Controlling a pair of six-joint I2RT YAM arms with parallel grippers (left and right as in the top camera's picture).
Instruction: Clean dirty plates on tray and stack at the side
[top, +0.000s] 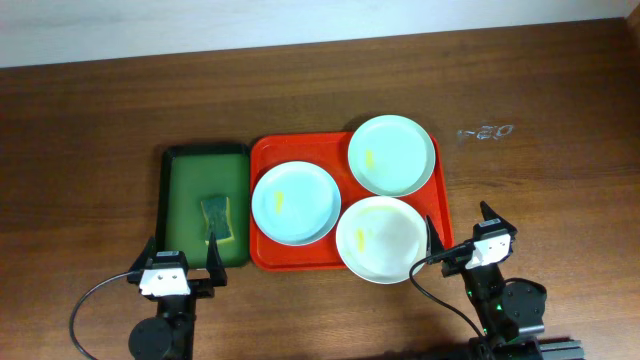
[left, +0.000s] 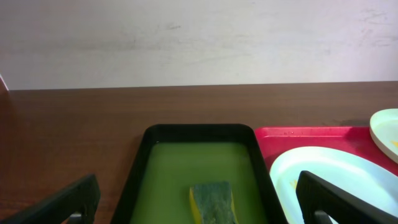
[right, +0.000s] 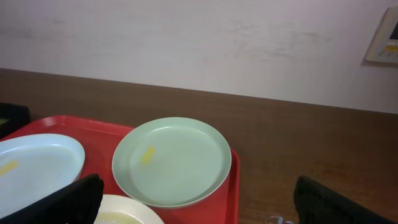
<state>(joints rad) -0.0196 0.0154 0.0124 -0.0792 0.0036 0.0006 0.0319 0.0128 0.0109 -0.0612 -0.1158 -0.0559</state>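
Note:
Three pale plates lie on the red-orange tray (top: 262, 160). The left plate (top: 295, 203) and the back right plate (top: 391, 155) each have a yellow smear. The front right plate (top: 381, 239) overhangs the tray's front rim and has a faint yellowish film. My left gripper (top: 180, 262) is open and empty at the front of the dark green tray (top: 168, 200). My right gripper (top: 465, 235) is open and empty, just right of the front right plate. The right wrist view shows the back right plate (right: 171, 161) ahead of the jaws (right: 196, 202).
A green and yellow sponge (top: 216, 217) lies in the dark green tray, also seen in the left wrist view (left: 212, 201) between the left jaws (left: 198, 205). Small white writing marks the wooden table at the right.

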